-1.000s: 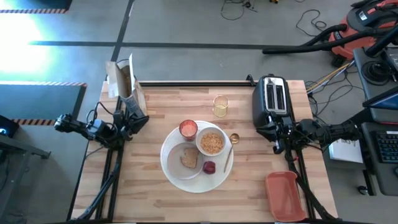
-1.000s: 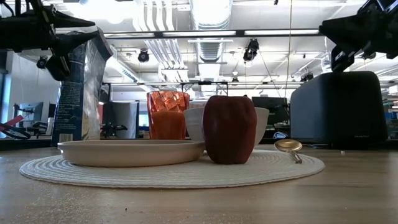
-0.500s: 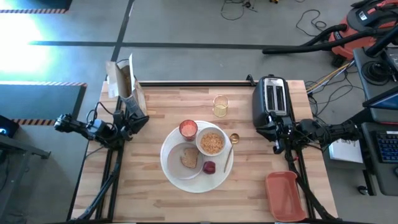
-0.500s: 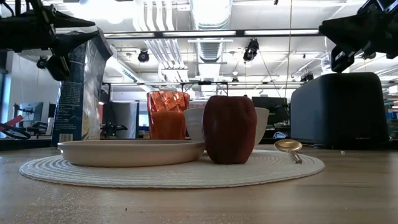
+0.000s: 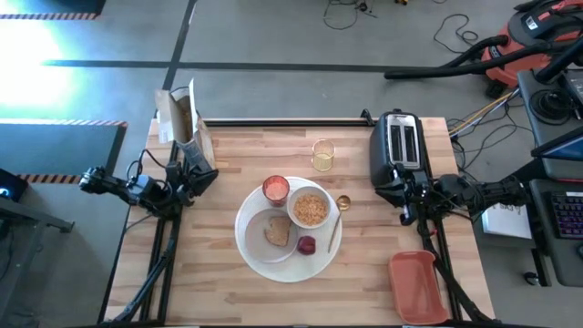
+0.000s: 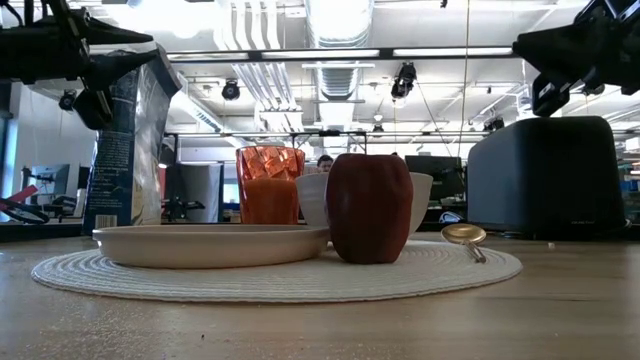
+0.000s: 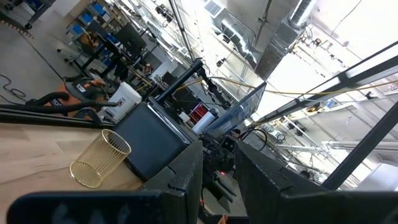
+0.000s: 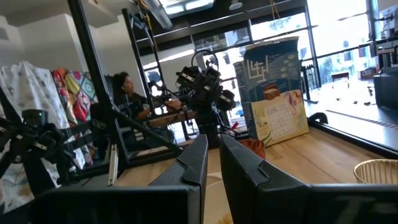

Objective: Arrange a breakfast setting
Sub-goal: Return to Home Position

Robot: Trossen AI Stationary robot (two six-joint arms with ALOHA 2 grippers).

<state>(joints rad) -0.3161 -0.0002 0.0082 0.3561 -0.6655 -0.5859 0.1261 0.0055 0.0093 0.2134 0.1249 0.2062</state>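
- Two arms sit parked at opposite sides of the table: the left gripper (image 5: 209,178) is beside the cereal box (image 5: 182,118), and the right gripper (image 5: 404,210) is just in front of the black toaster (image 5: 398,150).
- Both pairs of fingers are drawn close, with only a slim gap and nothing between them.
- Writing: the box carries big pale lettering on its blue top, which I can't make out as a word.
- Centre table, the woven round white placemat (image 5: 260,260) holds the plate, bowl, pink-red cup, fruit and spoon.
- The gold spoon (image 5: 337,219) lies at the mat's right edge, just right of the white bowl (image 5: 310,210) of cereal. Its long axis runs near-to-far with a slight slant, scoop end at the far end toward the toaster.
- The toast slice (image 5: 277,231) lies flat on the smaller white plate (image 5: 264,244), left of the bowl.
- The pink-red cup (image 5: 276,189) stands upright behind that plate.
- The dark-red fruit (image 5: 307,244) stands nearest the front.
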